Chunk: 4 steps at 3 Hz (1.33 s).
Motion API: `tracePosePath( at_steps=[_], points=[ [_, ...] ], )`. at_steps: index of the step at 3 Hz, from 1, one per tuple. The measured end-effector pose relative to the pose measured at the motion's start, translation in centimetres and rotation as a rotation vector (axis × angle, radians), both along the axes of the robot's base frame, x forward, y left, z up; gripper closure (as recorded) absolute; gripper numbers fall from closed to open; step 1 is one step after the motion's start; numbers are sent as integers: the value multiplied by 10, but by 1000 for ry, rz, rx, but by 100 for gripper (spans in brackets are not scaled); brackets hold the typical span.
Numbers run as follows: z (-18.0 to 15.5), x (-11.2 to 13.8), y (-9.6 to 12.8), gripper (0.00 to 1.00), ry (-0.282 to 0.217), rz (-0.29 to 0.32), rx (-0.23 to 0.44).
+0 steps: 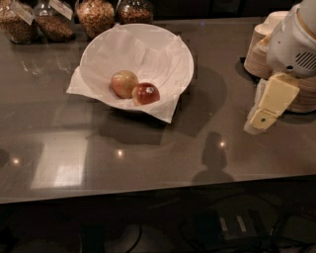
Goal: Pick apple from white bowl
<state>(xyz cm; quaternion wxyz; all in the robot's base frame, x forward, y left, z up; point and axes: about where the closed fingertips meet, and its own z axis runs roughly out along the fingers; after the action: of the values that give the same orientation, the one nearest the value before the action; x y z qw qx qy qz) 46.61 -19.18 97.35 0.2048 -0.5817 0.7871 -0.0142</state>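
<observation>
The white bowl stands at the back left of the dark counter, lined with a crumpled white paper sheet whose corners hang over the rim. Two apples lie in it side by side: a pale yellow-pink apple on the left and a redder apple on the right, touching it. My gripper hangs at the right side of the counter, pointing down and to the left. It is well to the right of the bowl, in front of the stacked bowls, and holds nothing that I can see.
Stacks of beige disposable bowls stand at the back right, partly behind my arm. Several glass jars of grains and nuts line the back edge behind the bowl. The counter's front edge runs across the lower part of the view.
</observation>
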Motion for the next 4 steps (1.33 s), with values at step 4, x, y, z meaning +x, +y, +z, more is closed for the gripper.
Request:
tracePosePath(
  at_steps=[4],
  points=[
    [8,54,63,0,-98,-64,147]
  ],
)
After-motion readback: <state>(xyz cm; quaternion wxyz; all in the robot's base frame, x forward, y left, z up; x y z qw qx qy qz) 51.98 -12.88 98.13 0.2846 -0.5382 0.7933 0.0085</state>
